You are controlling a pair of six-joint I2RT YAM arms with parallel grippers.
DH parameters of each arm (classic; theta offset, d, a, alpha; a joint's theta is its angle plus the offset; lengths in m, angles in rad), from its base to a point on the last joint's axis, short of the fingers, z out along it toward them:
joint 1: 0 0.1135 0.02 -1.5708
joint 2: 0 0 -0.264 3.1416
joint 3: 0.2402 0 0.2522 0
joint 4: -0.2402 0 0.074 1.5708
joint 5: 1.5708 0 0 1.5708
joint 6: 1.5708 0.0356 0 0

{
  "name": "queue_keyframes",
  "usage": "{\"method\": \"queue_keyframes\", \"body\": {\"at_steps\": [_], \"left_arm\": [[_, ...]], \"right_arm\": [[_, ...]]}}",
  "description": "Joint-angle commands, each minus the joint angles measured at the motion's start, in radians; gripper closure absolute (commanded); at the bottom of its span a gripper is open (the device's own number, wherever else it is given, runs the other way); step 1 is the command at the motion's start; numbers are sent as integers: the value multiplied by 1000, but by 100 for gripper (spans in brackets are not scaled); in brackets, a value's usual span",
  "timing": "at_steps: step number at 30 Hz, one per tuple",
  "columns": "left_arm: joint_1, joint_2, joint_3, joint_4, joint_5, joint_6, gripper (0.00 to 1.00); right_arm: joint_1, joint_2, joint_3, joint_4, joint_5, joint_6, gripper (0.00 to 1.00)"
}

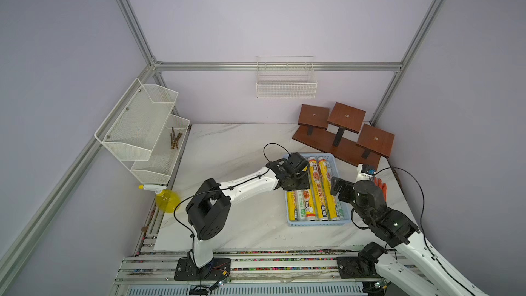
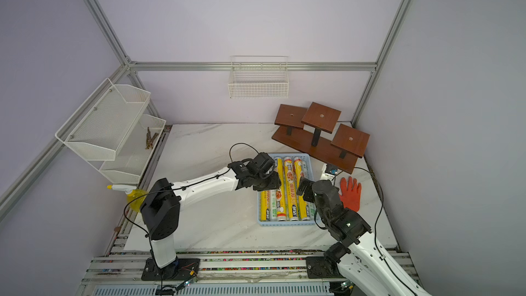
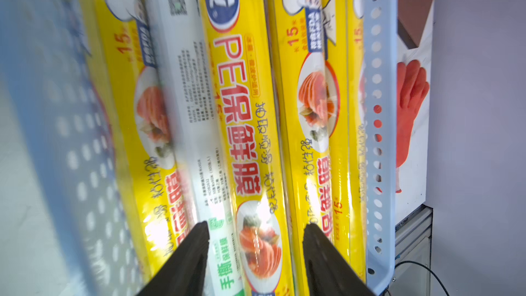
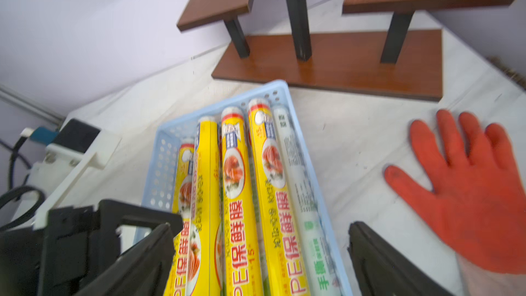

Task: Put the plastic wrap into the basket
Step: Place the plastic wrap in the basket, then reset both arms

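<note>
Mid-frame, plastic wrap (image 3: 242,109) rolls are lying side by side in the basket (image 3: 378,138); left gripper (image 3: 256,224) is hanging parted over them; orange glove (image 3: 410,109) is lying outside the wall.

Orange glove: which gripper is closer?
Right. The right gripper hangs open over the glove-side edge of the basket, next to the orange glove; the left gripper is over the plastic wrap at its opposite side.

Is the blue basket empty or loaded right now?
Loaded: plastic wrap rolls lie side by side in the basket, spanning wall to wall.
</note>
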Motion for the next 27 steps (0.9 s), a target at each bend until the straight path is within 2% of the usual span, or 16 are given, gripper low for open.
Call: {"method": "queue_keyframes", "body": {"at_steps": [1,3,5,10,12,14,15,17,19,23,25,27], "left_arm": [[0,-158,-75,66,-136,71,43],[4,-220,-129,81,-198,100,42],[6,-282,-176,85,-272,133,41],[19,-459,-281,38,-539,274,37],[37,-521,-311,1,-680,328,37],[80,-573,-351,-3,-745,365,34],[114,-598,-374,1,-753,370,26],[187,-641,-425,18,-730,376,23],[246,-680,-476,38,-729,393,19],[350,-740,-565,60,-767,394,1],[402,-755,-583,43,-775,385,0],[441,-771,-630,93,-798,427,0]], "right_arm": [[-16,-54,-57,139,161,-67,0],[-22,-78,-63,182,193,-47,0],[-25,-84,-85,268,204,-86,0],[-39,-39,-92,485,380,-309,0],[-49,-17,-121,656,429,-451,0],[-73,19,-187,851,439,-566,0],[-95,50,-225,929,435,-587,0],[-142,102,-283,1026,393,-564,0],[-204,158,-312,1034,314,-510,0],[-296,285,-334,1045,212,-469,0],[-327,336,-357,1103,197,-458,0],[-363,370,-389,1177,158,-444,0]]}}
